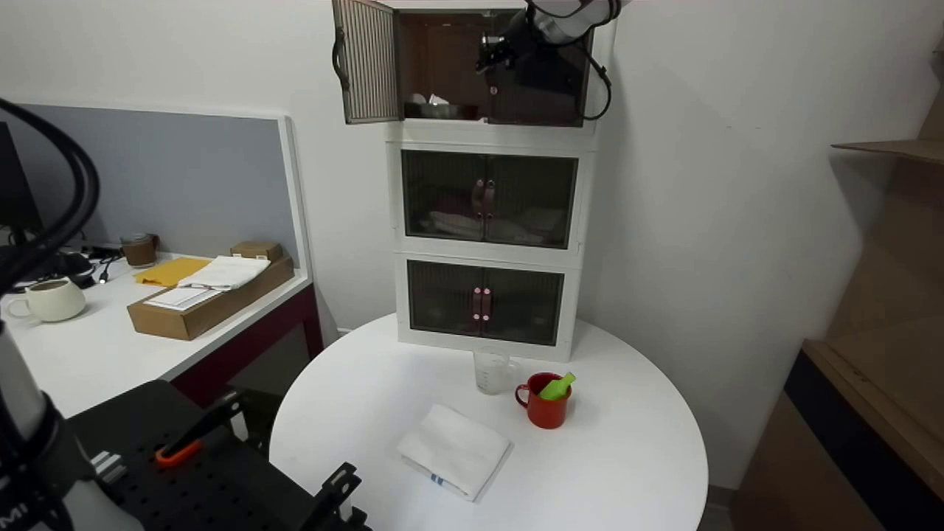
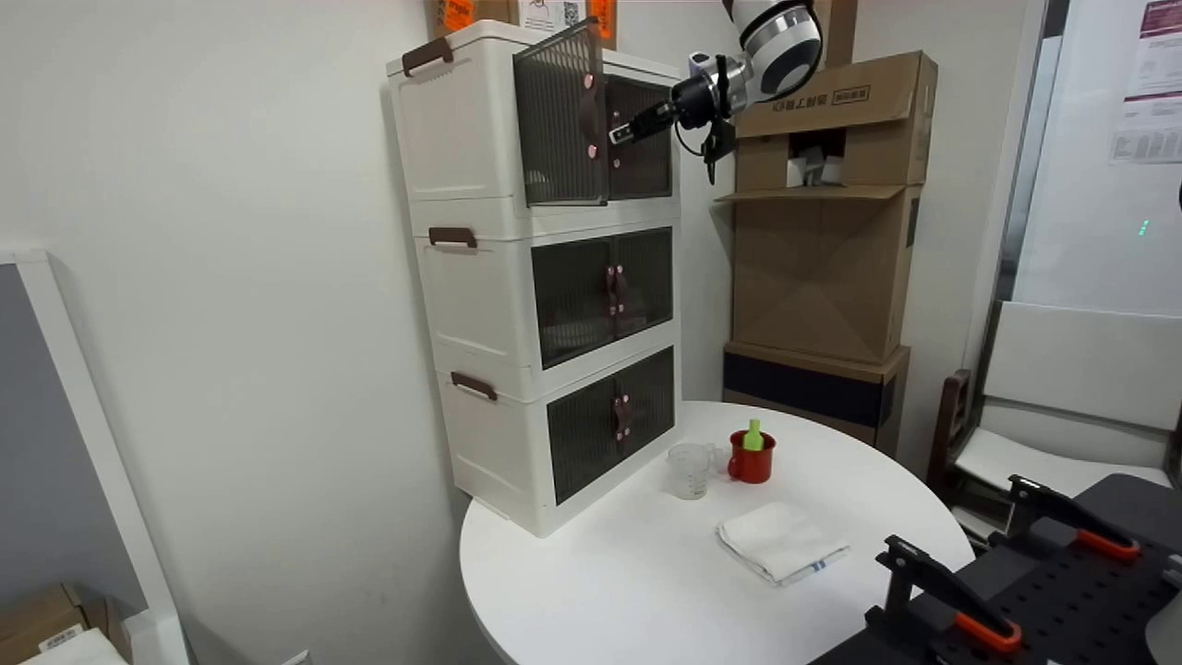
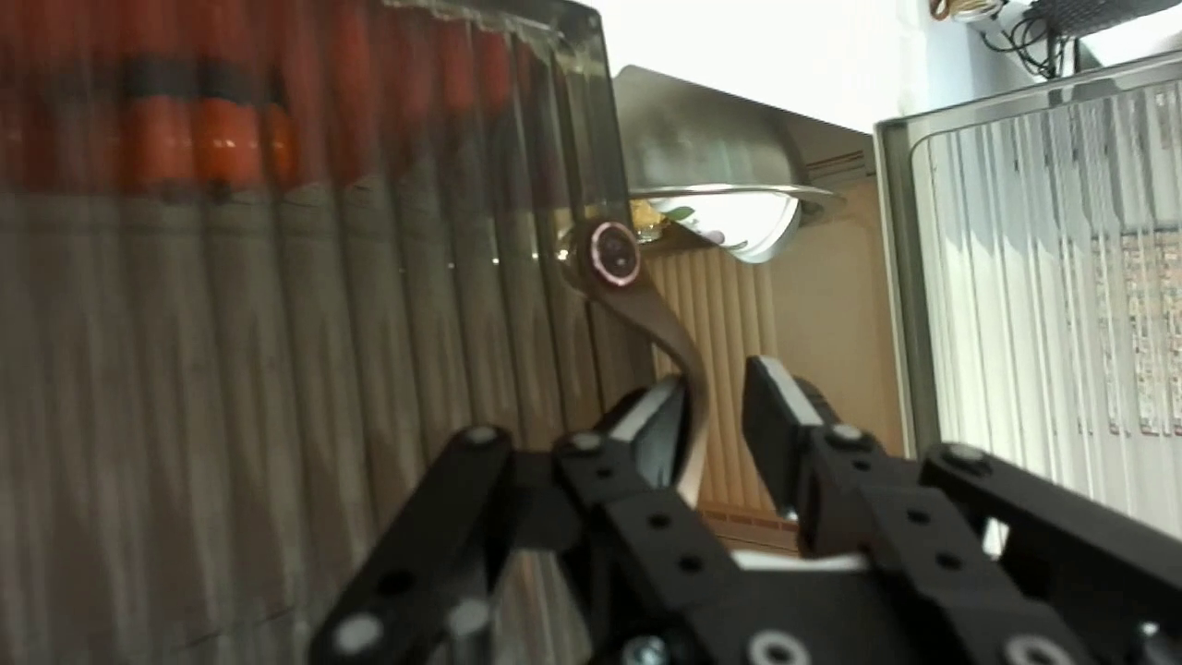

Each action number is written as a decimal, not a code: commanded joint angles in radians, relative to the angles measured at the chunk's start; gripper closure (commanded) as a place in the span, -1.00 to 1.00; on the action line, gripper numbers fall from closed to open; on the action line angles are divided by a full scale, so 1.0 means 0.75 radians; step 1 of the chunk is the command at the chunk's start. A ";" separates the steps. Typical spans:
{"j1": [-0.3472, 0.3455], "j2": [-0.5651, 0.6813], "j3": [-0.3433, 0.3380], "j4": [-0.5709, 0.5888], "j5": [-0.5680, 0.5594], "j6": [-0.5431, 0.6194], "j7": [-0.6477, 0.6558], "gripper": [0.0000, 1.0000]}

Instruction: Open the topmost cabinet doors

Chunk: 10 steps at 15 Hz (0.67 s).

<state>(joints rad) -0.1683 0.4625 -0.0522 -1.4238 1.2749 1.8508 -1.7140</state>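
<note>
- Task's doors: both at top of the cabinet stack (image 1: 483, 254). Swung-out door (image 1: 372, 66) stands well out from stack's front; second door (image 3: 305, 388) looks shut or nearly so; task prob abt half done.
- Jaws: parted, w/ second door's handle (image 3: 669, 323) btwn them at stack's top front. Handle runs right beside one jaw (touching? can't tell), gap on the other side; not gripped.
- Risk: thin curved strap, so a shallow or off-centre bite cd let it slip on the pull.
- Risk: pulling straight back, not along hinge arc, cd twist the strap, b/c hinge is prob at stack's outer side.
- Risk: arm (image 2: 790, 55) is out front of stack's top, prob in second door's swing; door may hit it. Cable (image 1: 604, 73) loops by stack's upper side edge, cd snag.
- Edges: swung-out door's rim is near the jaws; sideways drift cd knock it. Bowl (image 3: 720, 129) is just inside stack's top; reaching in too deep cd bump it.
- Room: open air ahead of stack's top. Mug (image 1: 546, 413), cup (image 1: 488, 375), cloth (image 1: 457, 450) on the bench (image 1: 634, 442), low by stack's foot. Carton pile (image 2: 817, 277) past stack's second-door side, well apart.
</note>
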 commanded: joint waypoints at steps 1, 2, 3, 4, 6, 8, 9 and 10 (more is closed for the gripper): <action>-0.003 -0.009 0.019 -0.015 -0.021 -0.049 -0.006 1.00; -0.008 -0.018 0.019 -0.024 -0.019 -0.056 -0.005 1.00; -0.013 -0.025 0.019 -0.034 -0.015 -0.067 -0.009 1.00; -0.018 -0.034 0.019 -0.046 -0.011 -0.072 -0.017 0.97; -0.026 -0.053 0.016 -0.066 -0.005 -0.082 -0.024 0.97; -0.039 -0.072 0.013 -0.089 0.008 -0.092 -0.036 0.95; -0.047 -0.084 0.010 -0.105 0.014 -0.098 -0.043 0.95; -0.055 -0.091 0.007 -0.117 0.021 -0.101 -0.050 0.96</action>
<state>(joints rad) -0.1937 0.4476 -0.0525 -1.4465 1.2751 1.8161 -1.7154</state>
